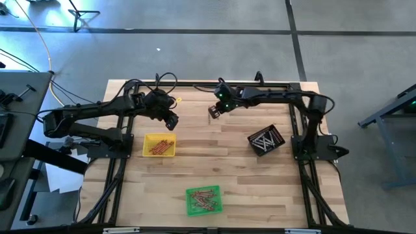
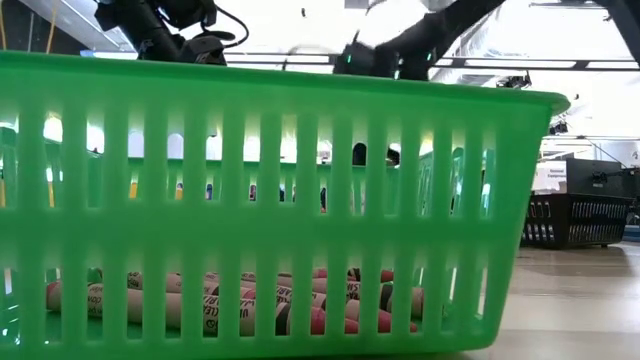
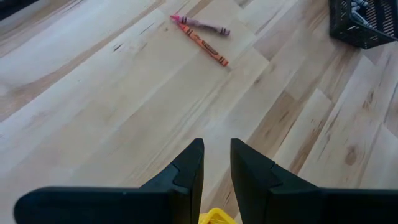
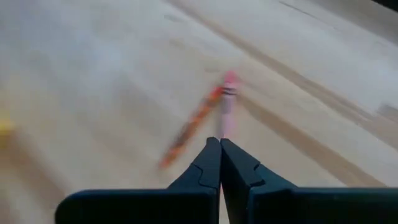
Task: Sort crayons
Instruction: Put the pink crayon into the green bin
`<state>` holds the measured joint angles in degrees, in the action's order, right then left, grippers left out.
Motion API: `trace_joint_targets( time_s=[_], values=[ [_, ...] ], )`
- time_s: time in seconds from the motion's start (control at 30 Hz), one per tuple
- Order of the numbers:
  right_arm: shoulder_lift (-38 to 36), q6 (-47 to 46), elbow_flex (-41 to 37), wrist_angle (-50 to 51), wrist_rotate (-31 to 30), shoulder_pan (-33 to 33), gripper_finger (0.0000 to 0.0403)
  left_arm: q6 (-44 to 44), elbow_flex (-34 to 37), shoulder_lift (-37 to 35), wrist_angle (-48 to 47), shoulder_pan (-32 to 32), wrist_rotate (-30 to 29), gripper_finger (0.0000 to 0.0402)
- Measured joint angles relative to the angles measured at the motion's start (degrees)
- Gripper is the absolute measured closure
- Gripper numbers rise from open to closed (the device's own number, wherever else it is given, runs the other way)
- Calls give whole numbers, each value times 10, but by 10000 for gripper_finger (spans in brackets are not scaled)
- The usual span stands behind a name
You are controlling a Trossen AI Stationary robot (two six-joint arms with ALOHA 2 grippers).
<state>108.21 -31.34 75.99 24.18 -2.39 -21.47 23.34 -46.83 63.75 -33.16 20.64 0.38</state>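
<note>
Two loose crayons lie on the bare wood at the far middle of the table, their tips close together: a pink one (image 3: 202,25) and an orange one (image 3: 205,46). Both also show in the right wrist view, pink (image 4: 227,102) and orange (image 4: 189,127). My right gripper (image 4: 220,146) is shut and empty, just above and short of them (image 1: 213,112). My left gripper (image 3: 216,152) is open by a narrow gap and empty. It hovers beyond the far edge of the yellow tray (image 1: 159,145), to the left of the loose crayons (image 1: 170,121).
The yellow tray holds orange crayons. A green tray (image 1: 203,199) near the front edge holds pink crayons (image 2: 250,305). A black tray (image 1: 266,140) at the right holds pale ones. Bare wood lies between the trays.
</note>
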Motion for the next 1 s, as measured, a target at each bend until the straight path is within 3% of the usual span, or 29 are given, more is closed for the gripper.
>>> trace_joint_targets(
  time_s=[0.13,0.27,0.5,0.7,0.87,1.0],
  values=[
    [-48,18,0,5,25,17,401,-21,0,0,-4,0,0,335],
    [-67,18,0,22,-8,28,402,-30,0,0,-4,0,-1,334],
    [-25,32,0,47,-29,27,395,-24,0,0,1,0,-2,335],
    [26,64,0,39,31,22,336,27,0,0,0,-8,4,335],
    [28,74,0,14,-8,8,276,53,0,0,1,-23,4,335],
    [34,61,1,-25,-17,-1,250,61,0,0,3,-31,5,335]
  ],
)
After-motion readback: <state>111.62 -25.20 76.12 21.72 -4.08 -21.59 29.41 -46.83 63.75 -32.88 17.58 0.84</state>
